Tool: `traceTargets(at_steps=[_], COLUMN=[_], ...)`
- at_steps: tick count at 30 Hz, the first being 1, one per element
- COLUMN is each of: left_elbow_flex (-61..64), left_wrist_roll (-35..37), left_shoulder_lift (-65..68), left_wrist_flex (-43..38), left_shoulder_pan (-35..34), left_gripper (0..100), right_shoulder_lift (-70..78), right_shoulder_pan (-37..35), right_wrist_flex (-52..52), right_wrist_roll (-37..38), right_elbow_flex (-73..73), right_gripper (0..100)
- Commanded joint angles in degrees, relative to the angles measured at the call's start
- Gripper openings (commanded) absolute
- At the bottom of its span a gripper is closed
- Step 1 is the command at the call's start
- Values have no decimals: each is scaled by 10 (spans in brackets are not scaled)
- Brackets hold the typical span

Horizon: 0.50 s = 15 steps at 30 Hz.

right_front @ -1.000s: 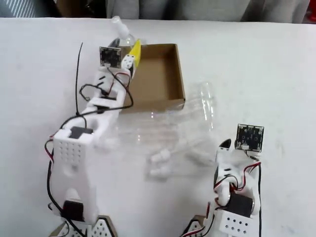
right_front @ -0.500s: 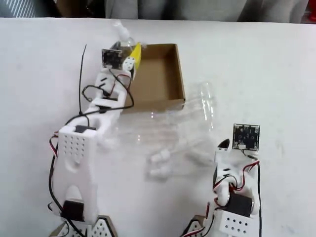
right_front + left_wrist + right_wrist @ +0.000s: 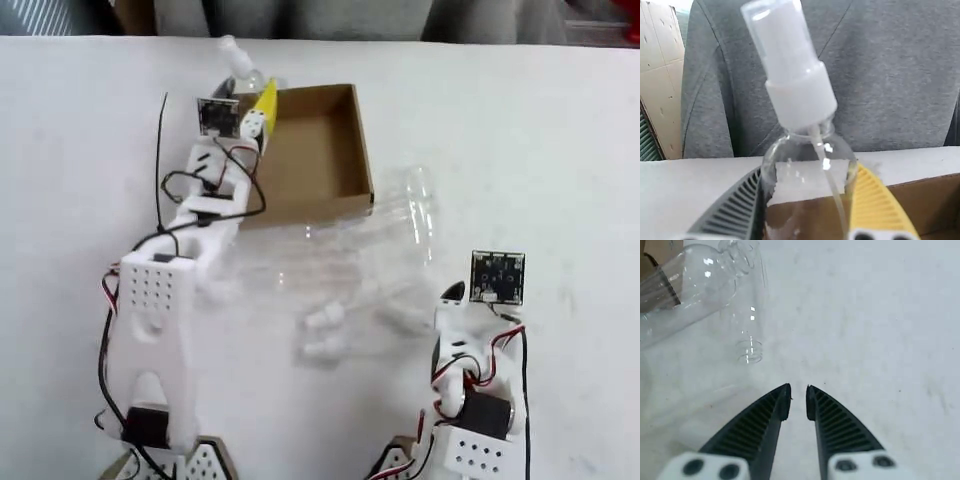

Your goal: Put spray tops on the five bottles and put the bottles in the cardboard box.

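Clamped between the grey and yellow ribbed fingers (image 3: 875,210) of the left gripper (image 3: 809,172): a clear round plastic bottle (image 3: 805,195), gripped at the shoulder, with a white spray top (image 3: 790,65) seated on its neck and a thin dip tube running down inside. Held at the far left corner of the open brown cardboard box (image 3: 355,150), neck pointing far and a little left, so that the spray top pokes out past the box's far wall and over the white table (image 3: 520,130). Cannot tell whether the bottle's base touches the box floor or hangs above it.

At the near right, low over bare tabletop, the right gripper (image 3: 797,401): black ribbed jaws drawn narrow, only a thin slit between the tips, gripping nothing.

Between the box's near wall and that gripper, lying on their sides on the table: several clear uncapped bottles (image 3: 395,225), close together and seeming to overlap. Hard to count, being transparent against the white surface. From the right wrist, one open bottle neck (image 3: 750,350) lying just beyond the jaw tips, apart from them.

Nearer than those bottles, about midway between the two arms: loose white spray tops (image 3: 325,320) lying flat, two close together toward the left and a third nearer the right arm.
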Motion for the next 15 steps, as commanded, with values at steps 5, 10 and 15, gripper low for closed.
traceTargets(at_steps=[5,10,15], left_elbow_flex=[-29,-29,-28], left_wrist_roll=[-6,-6,-2], left_shoulder_lift=[4,4,3], left_wrist_flex=[-9,18,48], left_shoulder_pan=[-10,-7,-1], left_gripper=[24,45,206], right_shoulder_lift=[-1,-1,-1], right_shoulder_pan=[-1,-1,-2], right_wrist_flex=[-1,-1,-1], right_wrist_roll=[6,6,6], right_elbow_flex=[5,5,5], right_gripper=[34,35,36])
